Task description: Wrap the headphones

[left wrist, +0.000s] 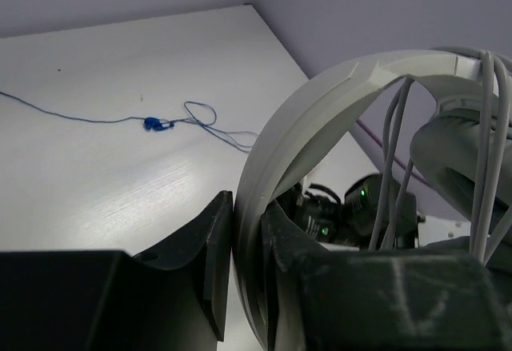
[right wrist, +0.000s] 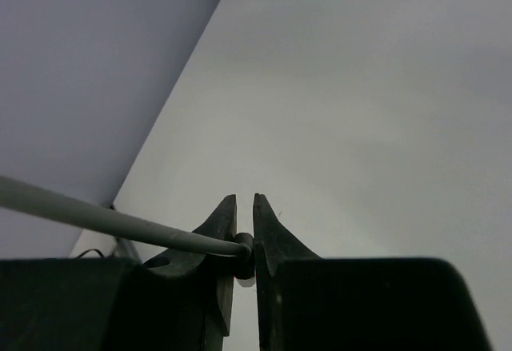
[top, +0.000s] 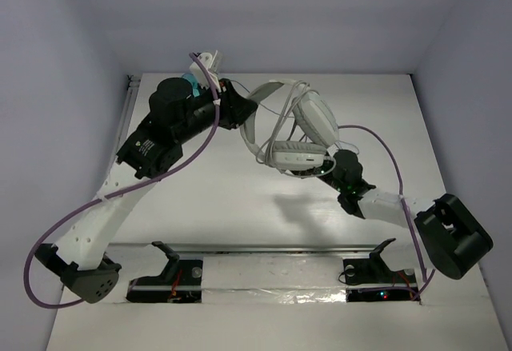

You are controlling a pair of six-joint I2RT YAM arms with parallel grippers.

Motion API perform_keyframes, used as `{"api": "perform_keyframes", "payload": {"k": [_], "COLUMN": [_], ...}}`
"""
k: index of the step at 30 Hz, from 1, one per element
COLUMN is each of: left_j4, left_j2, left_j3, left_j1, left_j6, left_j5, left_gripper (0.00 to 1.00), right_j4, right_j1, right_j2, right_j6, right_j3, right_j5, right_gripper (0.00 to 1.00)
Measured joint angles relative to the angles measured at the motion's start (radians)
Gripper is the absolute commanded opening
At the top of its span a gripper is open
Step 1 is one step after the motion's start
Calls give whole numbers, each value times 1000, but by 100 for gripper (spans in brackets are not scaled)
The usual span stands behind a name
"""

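- Loops of grey cable (left wrist: 486, 143) cross the headband (left wrist: 320, 103) of the white headphones (top: 316, 119), which hang raised over the middle of the tabletop (top: 240, 207), shadow (top: 296, 203) beneath.
- Pressed together on the headband, the left gripper (left wrist: 246, 215) apparently steadies the set so it can serve as a spool.
- Just beside the lower ear cup (top: 298, 157), the right gripper (right wrist: 245, 211) pinches the cable's free stretch, likely keeping it taut for 1 more turn.
- A small teal object sits apart near the far edge, out of the work.

fixed camera looks down on the whole table (top: 240, 199) from the near edge; wrist cameras sit close behind their fingers (left wrist: 212, 271), left sharing the headphones (top: 310, 119).
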Motion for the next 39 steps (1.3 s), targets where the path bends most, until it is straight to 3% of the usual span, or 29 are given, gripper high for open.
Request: {"api": "perform_keyframes", "payload": {"k": [5,12,20,25,32,39], "left_j4": [130,303,428,484,546,632], "left_j2": [-4,-23,-60,-64,-60,-60], "left_j3": [-109,-348,-554,-650,-754,-863], "left_j1": [0,0,0,-6,-76,-140], "left_j6": [-92,-208,-275,-279,-270,-285], "left_j5": [-108,-362,-588,-668,-803,-906], "left_gripper": [0,0,0,0,0,0], "right_j4": [35,168,438,481,494,491], "right_j1": [44,180,327,376,404,420], "right_j2": [0,30,177,285,335,250], "right_j6": [115,326,564,670,744,755], "right_j3": [-16,-48,-116,-115,-56,-24], "right_j5": [-31,-32,13,19,28,109], "right_gripper": [5,5,6,6,7,10]}}
